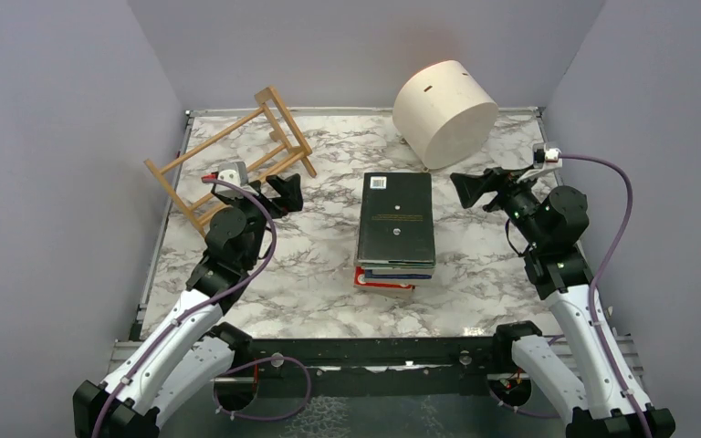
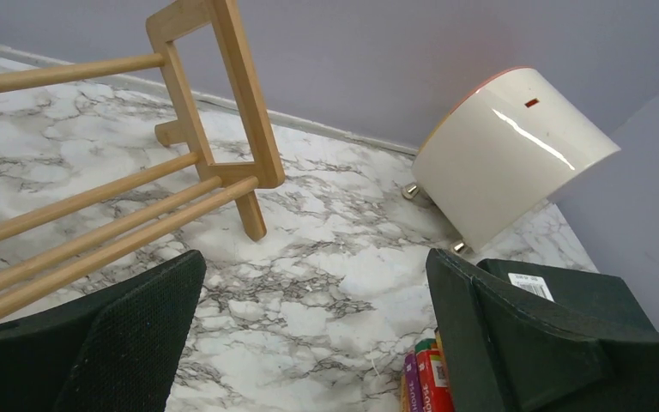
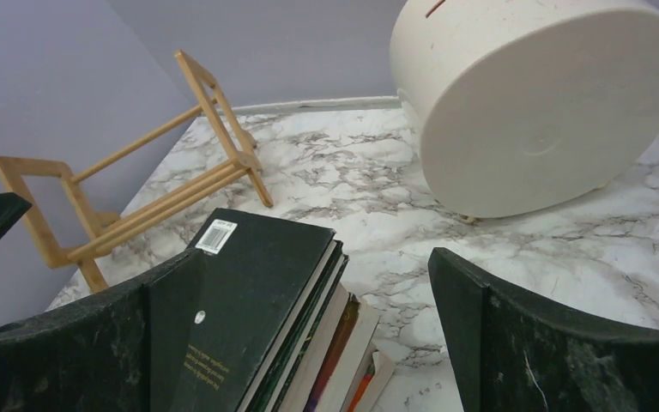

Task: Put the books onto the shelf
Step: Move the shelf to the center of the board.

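Both claws gape wide and grip nothing: the left gripper (image 1: 277,193) hangs just beside the light-wood shelf of slats and dowels (image 1: 237,155), the right gripper (image 1: 471,187) near the cream cylindrical drum (image 1: 444,111). Between them, on the white marble-patterned table (image 1: 310,292), lies the flat stack of thin books (image 1: 396,219) under a black cover. Both wrist cameras catch purple and red spines (image 2: 425,382) lower down, while the overhead view alone shows the whole shelf, angled across the far left corner, well apart from the stack.
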You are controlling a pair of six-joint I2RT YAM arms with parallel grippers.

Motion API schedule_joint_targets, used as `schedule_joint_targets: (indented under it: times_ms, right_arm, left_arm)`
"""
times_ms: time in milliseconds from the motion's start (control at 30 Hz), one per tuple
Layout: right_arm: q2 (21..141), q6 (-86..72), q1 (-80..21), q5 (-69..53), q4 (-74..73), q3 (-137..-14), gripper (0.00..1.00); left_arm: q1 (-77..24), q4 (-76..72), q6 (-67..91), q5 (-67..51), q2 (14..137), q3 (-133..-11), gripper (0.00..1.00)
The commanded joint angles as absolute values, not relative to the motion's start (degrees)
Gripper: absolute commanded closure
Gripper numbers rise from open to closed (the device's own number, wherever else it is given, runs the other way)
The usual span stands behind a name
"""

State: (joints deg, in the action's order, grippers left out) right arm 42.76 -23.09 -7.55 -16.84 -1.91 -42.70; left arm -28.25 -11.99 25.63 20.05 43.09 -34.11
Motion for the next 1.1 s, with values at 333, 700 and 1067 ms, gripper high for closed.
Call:
schedule_joint_targets:
  times_ms: [333, 700, 1067]
  right_arm:
    - [41.97, -22.48, -7.81, -16.34, -4.16, -43.88, 0.00]
    - [41.25, -22.64, -7.82, -16.61, -5.11, -43.70, 0.00]
    - [41.02, -21.56, -7.81, -15.81, -7.63, -44.61, 0.00]
  left_arm:
    - [-28.40, -14.52, 24.90, 16.46, 40.06, -32.44, 0.03]
    - [-28.39, -7.02, 26.56, 17.63, 41.73, -36.89, 0.08]
    - [-28.41, 10.32, 33.87, 40.66, 43.40, -44.26, 0.07]
